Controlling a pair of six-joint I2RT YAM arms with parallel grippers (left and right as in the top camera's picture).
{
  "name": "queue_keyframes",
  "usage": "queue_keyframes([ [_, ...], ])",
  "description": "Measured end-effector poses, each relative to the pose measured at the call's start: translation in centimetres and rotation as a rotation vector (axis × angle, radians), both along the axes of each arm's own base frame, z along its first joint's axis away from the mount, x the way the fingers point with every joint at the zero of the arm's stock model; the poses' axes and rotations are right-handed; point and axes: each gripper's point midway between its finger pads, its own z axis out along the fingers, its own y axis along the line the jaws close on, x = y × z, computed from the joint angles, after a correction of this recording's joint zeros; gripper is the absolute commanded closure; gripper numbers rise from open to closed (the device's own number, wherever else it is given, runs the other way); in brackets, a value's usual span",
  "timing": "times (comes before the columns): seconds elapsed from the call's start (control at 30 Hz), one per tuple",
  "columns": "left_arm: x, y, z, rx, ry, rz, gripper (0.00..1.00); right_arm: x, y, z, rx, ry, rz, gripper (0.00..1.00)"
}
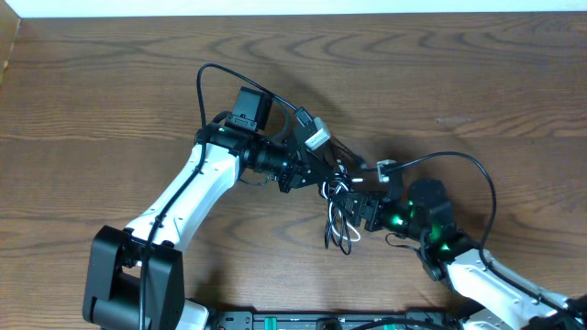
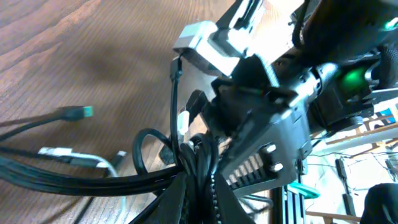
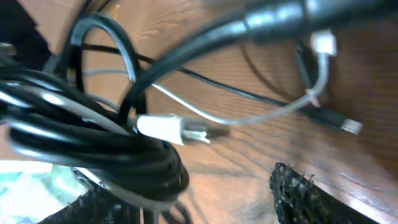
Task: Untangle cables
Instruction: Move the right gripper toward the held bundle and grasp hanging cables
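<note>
Your left gripper [image 1: 330, 186] is shut tight on the black cable [image 2: 194, 165]. In the left wrist view its strands gather into a thick bunch that runs straight down between the two fingers. The bunch hides the pinch itself, so you cannot tell whether the white cable [image 3: 249, 117] is caught in it too.

Your right gripper [image 1: 358, 205] has its jaws apart. In the right wrist view one ribbed pad [image 3: 297, 191] sits low on the right. The black coils cross the left side of the frame, well clear of that pad, and nothing is clamped between the jaws.

From overhead, the two grippers meet almost nose to nose near the middle of the wooden table [image 1: 110, 92]. The tangle sits between and just below them, and a few black and white loops lie on the wood toward the robot's side.

Up close, a white plug [image 3: 168, 128] pokes out of the black coils with its metal tip pointing right. The thin white cord runs across the wood behind it, toward a black plug [image 3: 341, 123] lying on the table. In the left wrist view a green-tipped plug [image 2: 79, 112] on a dark cord lies on the wood to the left, apart from the bunch.
</note>
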Motion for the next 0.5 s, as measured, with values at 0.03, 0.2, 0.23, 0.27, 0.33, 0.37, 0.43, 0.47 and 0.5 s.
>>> queue_keyframes([
  [0.03,0.0,0.0,0.0,-0.003,0.001,-0.001,0.93,0.1,-0.1,-0.1,-0.008,0.0,-0.012,0.36],
  [0.2,-0.1,-0.1,0.2,-0.01,0.002,-0.004,0.93,1.4,-0.7,0.1,-0.023,-0.036,-0.08,0.34],
  [0.23,-0.1,-0.1,0.2,-0.011,0.002,-0.004,0.93,1.6,-0.7,0.4,-0.016,-0.047,-0.091,0.34],
  [0.27,-0.1,-0.1,0.2,-0.012,0.002,-0.005,0.93,1.9,-0.7,0.7,-0.007,-0.059,-0.099,0.33],
  [0.33,-0.1,-0.1,0.2,-0.013,0.001,-0.005,0.93,2.3,-0.6,1.5,0.018,-0.083,-0.114,0.32],
  [0.37,-0.1,-0.1,0.2,-0.014,0.001,-0.005,0.93,2.5,-0.5,1.9,0.029,-0.09,-0.117,0.31],
  [0.43,0.0,-0.1,0.2,-0.014,0.0,-0.005,0.93,2.6,-0.4,2.2,0.045,-0.095,-0.123,0.31],
  [0.47,0.0,-0.1,0.2,-0.014,0.001,-0.005,0.93,2.6,-0.4,2.3,0.047,-0.093,-0.125,0.3],
  [0.5,0.0,-0.1,0.2,-0.014,0.001,-0.005,0.93,2.6,-0.4,2.3,0.049,-0.09,-0.128,0.29],
])
